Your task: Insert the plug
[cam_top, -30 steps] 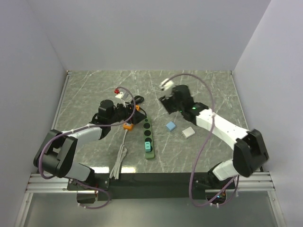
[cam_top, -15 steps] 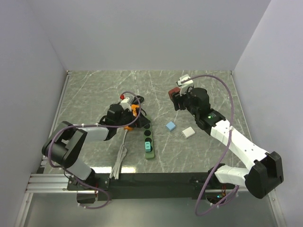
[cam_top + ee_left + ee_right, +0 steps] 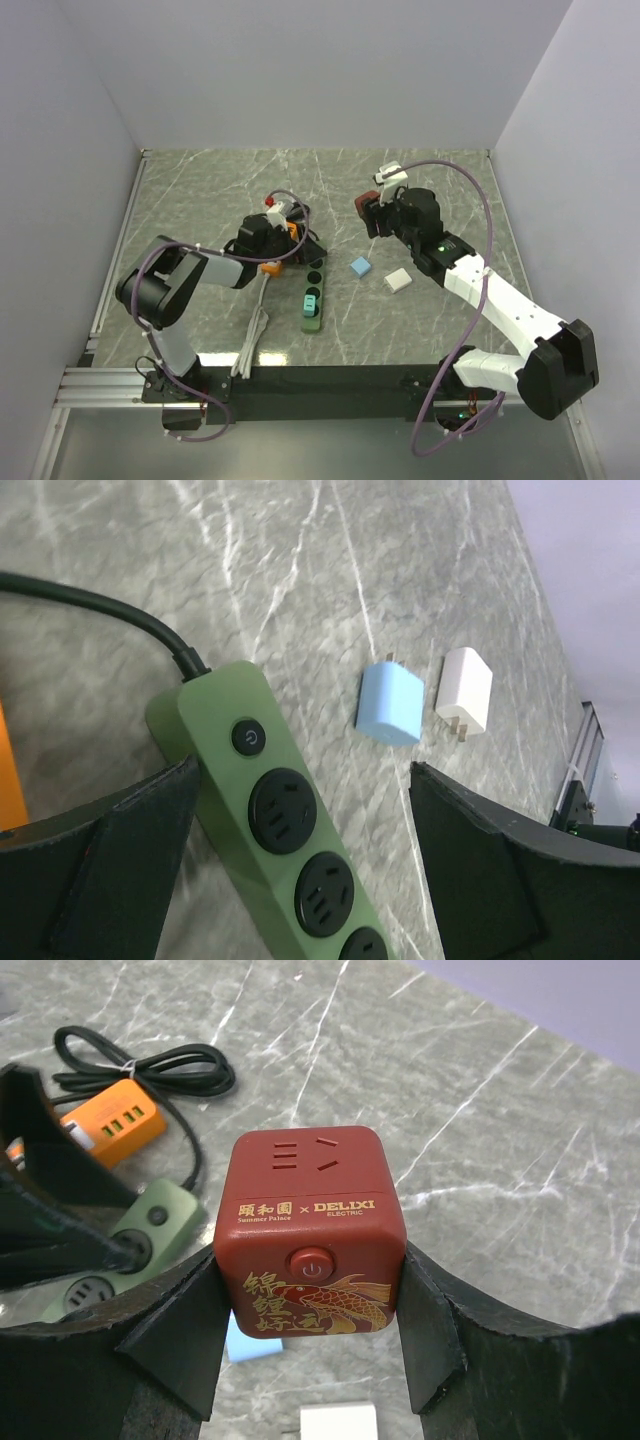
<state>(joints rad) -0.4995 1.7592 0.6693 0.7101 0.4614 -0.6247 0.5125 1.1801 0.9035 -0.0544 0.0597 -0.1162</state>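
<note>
Two words can be read on the red cube socket (image 3: 312, 1230): "DELIXI" with a small "ELECTRIC" beneath it, set after an "×" and a group of Chinese characters over the tiny line "Summer Palace". Gold characters and a fish-like drawing sit under its round power button, too fine to read. The right gripper (image 3: 310, 1260) is clenched on this cube, one finger on each side face, holding it in the air to the right of and beyond the green power strip (image 3: 312, 290). The left gripper (image 3: 300, 810) is released, its jaws spread wide on either side of the strip's switch end; whether either finger touches the strip cannot be told. The strip carries a power symbol on its button and no readable brand, and its lower end is cut off in the left wrist view. The blue plug (image 3: 390, 702) lies on the bench (image 3: 200, 190) just right of the strip, prongs pointing away, with the white plug (image 3: 465, 690) close beside it on the far side from the strip. An orange strip (image 3: 110, 1125) and a coiled black cord (image 3: 150, 1065) lie beyond the green strip's switch end, partly hidden by the left gripper. A teal item (image 3: 311, 303) sits on the strip's near half, too small to identify.
</note>
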